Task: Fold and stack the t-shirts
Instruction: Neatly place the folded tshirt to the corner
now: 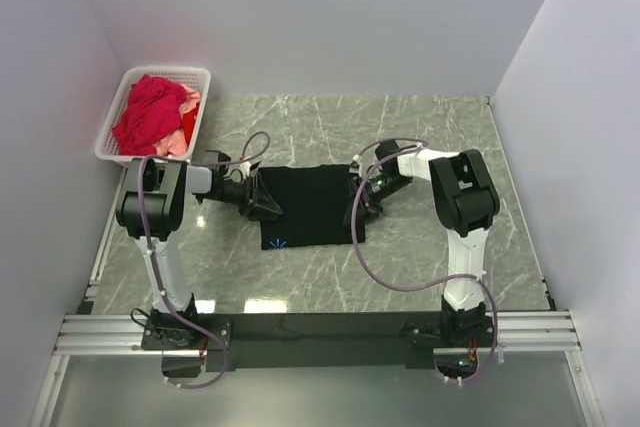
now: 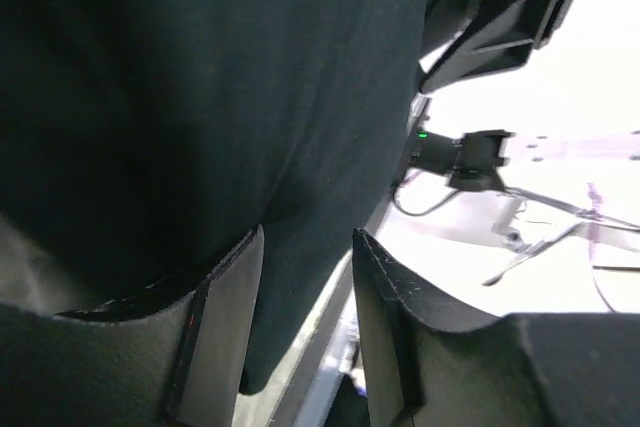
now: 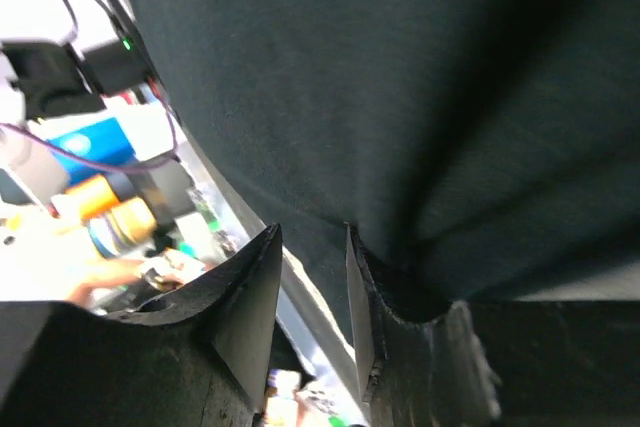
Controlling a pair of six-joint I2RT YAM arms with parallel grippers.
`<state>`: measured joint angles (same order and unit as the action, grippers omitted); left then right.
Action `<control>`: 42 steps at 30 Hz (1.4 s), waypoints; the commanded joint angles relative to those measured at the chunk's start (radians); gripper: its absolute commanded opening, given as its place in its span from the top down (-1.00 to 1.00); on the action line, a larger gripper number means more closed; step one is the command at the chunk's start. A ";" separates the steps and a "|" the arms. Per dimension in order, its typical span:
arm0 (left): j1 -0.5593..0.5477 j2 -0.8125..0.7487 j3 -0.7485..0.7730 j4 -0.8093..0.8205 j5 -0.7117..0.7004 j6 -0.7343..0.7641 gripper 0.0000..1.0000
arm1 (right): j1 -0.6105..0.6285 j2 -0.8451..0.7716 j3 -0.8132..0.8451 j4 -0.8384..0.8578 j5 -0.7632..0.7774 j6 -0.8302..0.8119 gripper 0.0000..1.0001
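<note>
- Left gripper [image 1: 262, 197] met the left edge of the black t-shirt [image 1: 308, 205], with its jaws partway closed but the cloth not yet caught between them.
- Left wrist view confirmed it: dark cloth ran down between the two fingers [image 2: 225, 317], lying against one finger with a sliver of light beside the other.
- Right gripper [image 1: 358, 202] met the right edge of the same shirt, its jaws drawn closer together but not yet holding the cloth.
- Right wrist view showed creases in the cloth gathering at the inner face of one finger [image 3: 365, 307].
- Black t-shirt was spread between the two grippers over the middle of the table [image 1: 430, 127], and its blue mark [image 1: 280, 243] sat at the near left corner.
- Whether the shirt lay flat or was raised could not be told.
- Basket [image 1: 165, 70] stood at the far left corner of the table.
- Inside the basket, a red t-shirt [image 1: 150, 112] lay heaped, with a pink t-shirt [image 1: 182, 145] showing at its right side.
</note>
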<state>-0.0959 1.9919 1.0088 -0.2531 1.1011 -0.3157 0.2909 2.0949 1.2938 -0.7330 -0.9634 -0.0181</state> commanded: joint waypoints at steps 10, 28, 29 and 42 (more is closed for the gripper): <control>0.024 0.041 0.132 -0.003 -0.043 0.062 0.03 | -0.118 0.036 0.117 0.032 0.137 0.090 0.34; -0.053 -0.055 -0.137 0.103 0.028 -0.036 0.12 | -0.021 -0.029 -0.061 0.130 0.051 0.099 0.49; -0.041 -0.042 -0.133 0.113 0.023 -0.036 0.12 | -0.025 -0.010 -0.042 0.112 0.060 0.092 0.49; -0.010 -0.030 0.063 -0.089 -0.012 0.105 0.01 | -0.131 -0.115 0.002 0.001 0.184 0.038 0.55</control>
<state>-0.1177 1.9961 1.0199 -0.3000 1.1141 -0.2745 0.1841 2.0964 1.2514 -0.6979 -0.9310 0.0811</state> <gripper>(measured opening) 0.487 0.225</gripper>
